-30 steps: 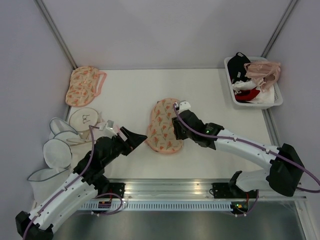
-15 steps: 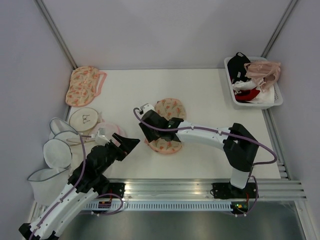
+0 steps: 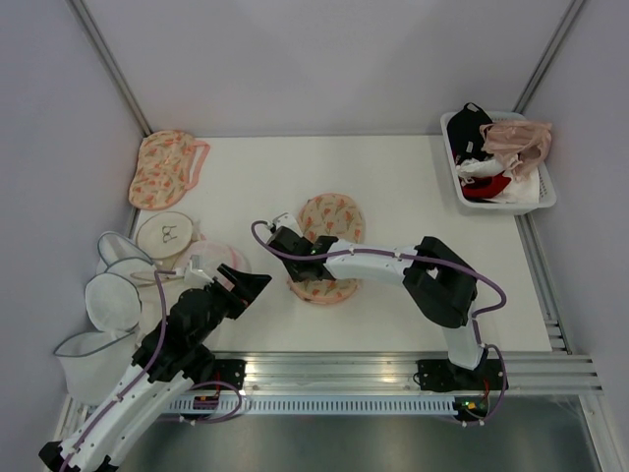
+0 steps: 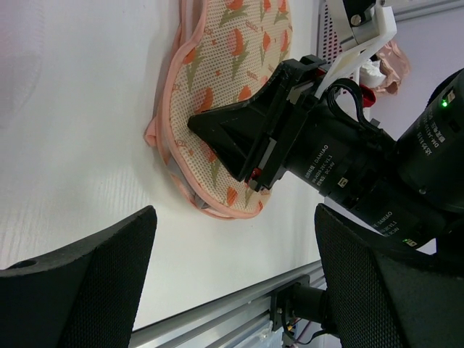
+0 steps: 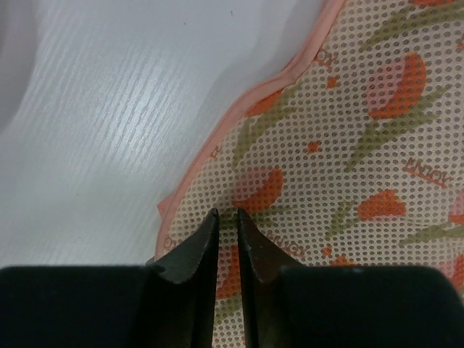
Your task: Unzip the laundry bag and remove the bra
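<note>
White tabletop holds the laundry bag (image 3: 334, 221) mid-frame, bra unseen. On your right gripper (image 5: 226, 214) the jaws are a slit at its pink trim (image 5: 239, 119), grip unclear; find the zip pull, and pin the bag with the wide-open, empty left gripper (image 3: 252, 282)

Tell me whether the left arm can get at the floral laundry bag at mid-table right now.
Probably yes: the open left tool faces the laundry bag across bare table, though the right tool crowds its nearest edge.
</note>
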`<state>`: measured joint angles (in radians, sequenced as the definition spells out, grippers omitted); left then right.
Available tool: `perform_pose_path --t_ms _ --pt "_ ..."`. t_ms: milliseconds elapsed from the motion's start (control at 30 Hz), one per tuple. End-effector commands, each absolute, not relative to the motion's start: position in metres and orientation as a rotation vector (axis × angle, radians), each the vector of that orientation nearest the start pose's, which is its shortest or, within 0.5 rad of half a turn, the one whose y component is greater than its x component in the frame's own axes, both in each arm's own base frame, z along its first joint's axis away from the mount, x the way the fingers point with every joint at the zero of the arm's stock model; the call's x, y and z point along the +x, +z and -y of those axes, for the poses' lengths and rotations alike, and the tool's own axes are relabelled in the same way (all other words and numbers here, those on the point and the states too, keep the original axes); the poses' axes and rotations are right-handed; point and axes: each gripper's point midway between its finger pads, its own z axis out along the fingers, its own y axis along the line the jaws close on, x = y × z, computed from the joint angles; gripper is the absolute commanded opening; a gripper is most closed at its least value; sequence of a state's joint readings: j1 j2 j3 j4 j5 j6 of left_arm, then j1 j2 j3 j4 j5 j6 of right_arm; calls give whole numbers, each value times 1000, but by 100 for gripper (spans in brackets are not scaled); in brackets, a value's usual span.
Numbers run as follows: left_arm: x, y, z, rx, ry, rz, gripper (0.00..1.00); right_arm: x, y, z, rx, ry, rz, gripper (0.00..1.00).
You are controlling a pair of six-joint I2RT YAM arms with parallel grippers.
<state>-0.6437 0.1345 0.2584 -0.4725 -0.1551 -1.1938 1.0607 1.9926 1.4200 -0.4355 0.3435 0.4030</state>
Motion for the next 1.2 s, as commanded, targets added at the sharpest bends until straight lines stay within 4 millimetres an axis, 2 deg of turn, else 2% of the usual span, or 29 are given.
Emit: perform_pose_path --t_ms 0,167,233,300,333,367,433,500,600,633,700,733,767,1067,1100,1167 --pt "176 140 143 -704 -1061 -1941 92 268 50 -384 -647 150 -2390 20" --pt "176 139 143 -706 -1059 -1943 92 267 54 -381 -642 159 -2382 10" --pt "175 139 143 -707 -1062 -1944 92 265 53 -380 -637 163 -2382 9" --pt "175 139 143 -707 -1060 -1945 92 264 53 -381 -643 177 -2383 18" --pt "175 140 143 -707 -1063 -1942 92 262 52 -382 -647 190 -2389 38" --pt "175 140 143 -707 -1063 -1942 92 262 52 -383 -647 200 -2390 44" --pt "175 140 143 -710 -1066 -1940 92 261 49 -384 -642 207 -2392 48" --pt "175 140 142 -713 -1063 -1942 92 261 46 -384 -641 206 -2397 45" --pt "174 140 142 -713 -1063 -1942 92 261 37 -383 -643 190 -2412 32" --pt "174 141 142 -712 -1065 -1939 92 260 34 -382 -643 186 -2416 22" --pt "174 141 141 -714 -1062 -1941 92 261 33 -381 -635 185 -2417 12" --pt "174 141 141 -715 -1064 -1940 92 260 31 -379 -639 179 -2421 3" --pt "174 141 141 -713 -1063 -1940 92 260 30 -379 -633 182 -2422 0" --pt "173 140 140 -718 -1060 -1943 92 263 26 -366 -612 176 -2436 0" --pt "173 139 140 -718 -1060 -1943 92 263 23 -364 -609 172 -2445 3" --pt "173 140 140 -720 -1062 -1941 92 262 21 -364 -613 171 -2448 25"
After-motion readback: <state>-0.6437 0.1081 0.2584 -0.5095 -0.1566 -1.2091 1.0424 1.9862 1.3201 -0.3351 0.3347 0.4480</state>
